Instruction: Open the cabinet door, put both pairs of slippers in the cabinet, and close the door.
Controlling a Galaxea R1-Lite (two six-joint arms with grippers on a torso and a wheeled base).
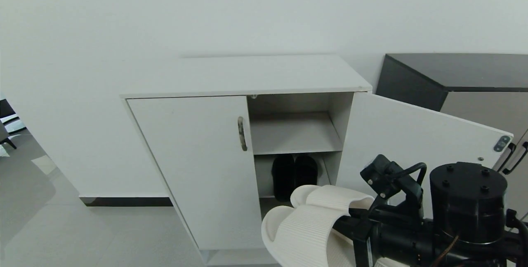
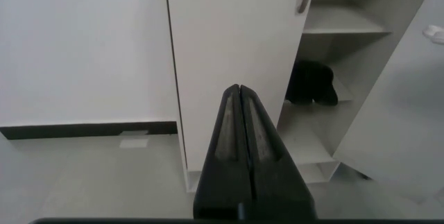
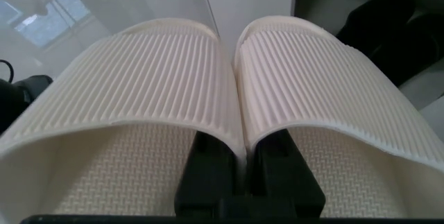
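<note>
The white cabinet stands against the wall with its right door swung open and its left door closed. A pair of black slippers sits on the lower shelf, also seen as black slippers from the left wrist. My right gripper is shut on the pair of white ribbed slippers, pinching their inner edges together, held in front of the open compartment. The white slippers point toward the cabinet. My left gripper is shut with nothing in it, facing the closed left door.
A dark cabinet stands to the right, just behind the open door. An empty upper shelf lies above the black slippers. Grey tiled floor spreads to the left; chair legs show at the far left.
</note>
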